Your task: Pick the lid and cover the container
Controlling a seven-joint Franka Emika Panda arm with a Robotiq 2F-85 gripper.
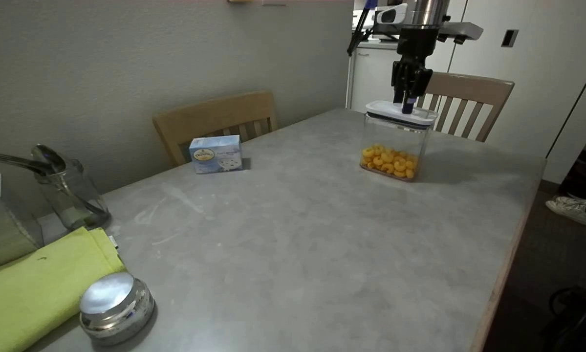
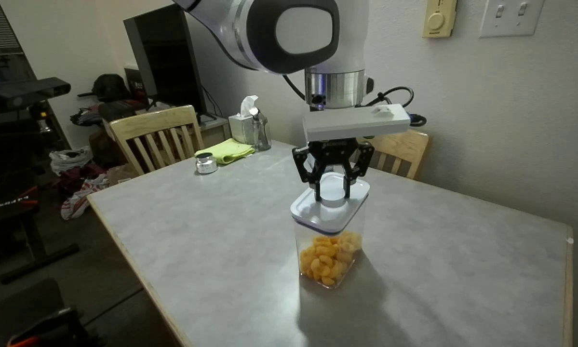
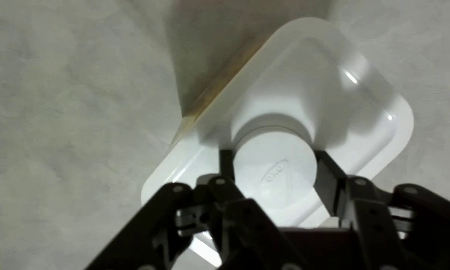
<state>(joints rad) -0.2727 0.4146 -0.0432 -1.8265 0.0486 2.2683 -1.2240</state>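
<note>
The lid [image 1: 381, 109] is white with a round raised knob, and it lies on top of the clear container [image 1: 394, 138] in both exterior views. The container stands upright on the table with yellow-orange pieces in its lower part, also in an exterior view [image 2: 304, 243]. My gripper [image 2: 332, 195] points down at the lid [image 2: 312, 210]. In the wrist view its two fingers [image 3: 274, 159] are against opposite sides of the knob of the lid [image 3: 300, 86]. I cannot tell whether the lid is pressed fully down; a dark seal line shows under its rim.
A blue-white tea box [image 1: 216, 155] stands near the wall. A shiny metal jar [image 1: 117, 308], a yellow-green cloth [image 1: 48, 288], a glass jar with utensils [image 1: 73, 200] and a tissue box [image 2: 240, 127] are at the table's far end from the container. Chairs [image 2: 156, 137] stand at the edges.
</note>
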